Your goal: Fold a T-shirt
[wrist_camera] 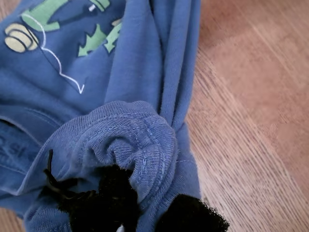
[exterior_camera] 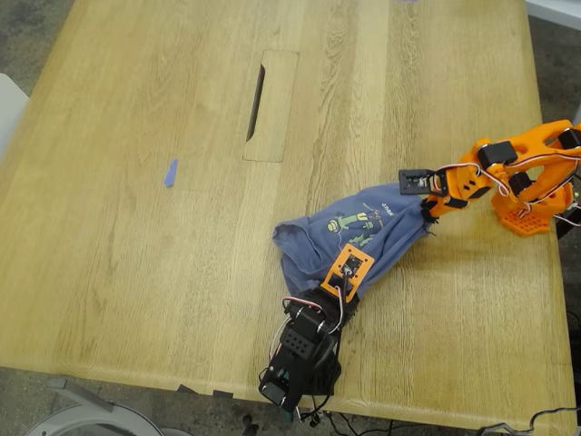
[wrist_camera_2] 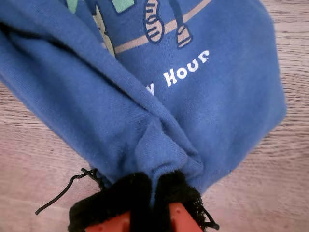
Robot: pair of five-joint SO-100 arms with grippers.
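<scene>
On the wooden table (exterior_camera: 136,272), seen from the exterior view and read as a clock face, a small blue scrap of tape (exterior_camera: 170,173) lies alone toward nine o'clock, well apart from everything else. Nearer the centre, toward twelve o'clock, a rectangular inset panel (exterior_camera: 272,106) sits flush in the tabletop with a dark slot along one long edge.

Toward four o'clock lies the T-shirt (exterior_camera: 318,238), a slate-blue garment bunched into a crumpled strip on the wood, with its green cartoon print (exterior_camera: 354,222) facing up.

At about six o'clock a black arm reaches up from the near table edge. It carries the first gripper (exterior_camera: 345,282), whose wrist view shows black padded jaws (wrist_camera: 140,217) clamped on a gathered roll of ribbed, stitched edge, possibly the collar or a hem. Folds of the T-shirt (wrist_camera: 145,72) run away from the jaws over the bare wood.

At three o'clock an orange arm (exterior_camera: 531,177) stretches in from the exterior view's right. Its second gripper (exterior_camera: 427,211) is closed on the T-shirt's end nearest it. That wrist view shows padded jaws (wrist_camera_2: 154,203) pinching a fold of the cloth (wrist_camera_2: 231,96) together, with the pale lettering "Hour" (wrist_camera_2: 186,70) just beyond the pinch. A loose black thread trails beside the padding.
</scene>
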